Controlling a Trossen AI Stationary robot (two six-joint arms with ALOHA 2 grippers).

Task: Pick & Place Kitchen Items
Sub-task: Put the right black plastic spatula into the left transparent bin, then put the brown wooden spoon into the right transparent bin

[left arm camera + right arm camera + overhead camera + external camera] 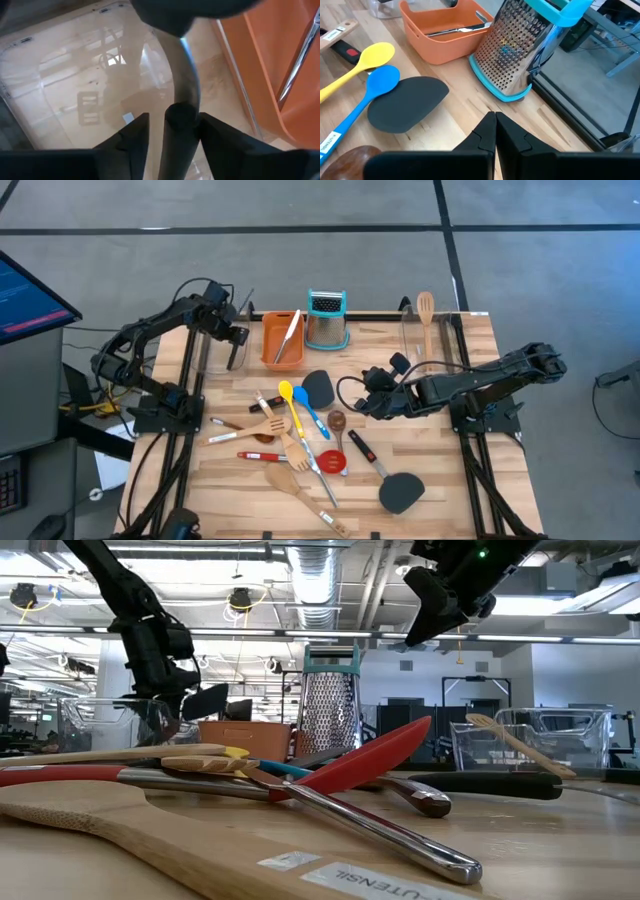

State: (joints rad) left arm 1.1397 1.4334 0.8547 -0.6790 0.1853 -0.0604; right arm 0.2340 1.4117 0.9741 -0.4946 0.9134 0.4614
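My left gripper [236, 340] is partly open around a black turner [180, 75] over a clear bin [213, 352] at the table's far left. My right gripper [374, 402] is shut and empty, raised above the table's middle right, next to a black turner head [407, 102]. Several utensils lie in a heap on the table's middle: a yellow spoon [287, 392], a blue spoon [305, 408], a red spoon [333, 462], wooden spoons [285, 480] and another black turner [400, 492]. My left gripper has the turner's dark handle [179, 122] between its two fingers, where the handle meets the steel neck. The fingers point down and the handle runs along them. The turner is not gripped, its black head [207, 700] beyond the fingertips, over the clear bin [75, 75].
An orange tray [283, 340] with a steel tool in it and a steel grater with a teal top [327, 320] stand at the far middle. A clear bin [425, 335] at the far right holds a wooden spoon [426, 310]. A monitor [30, 295] stands off the table's left.
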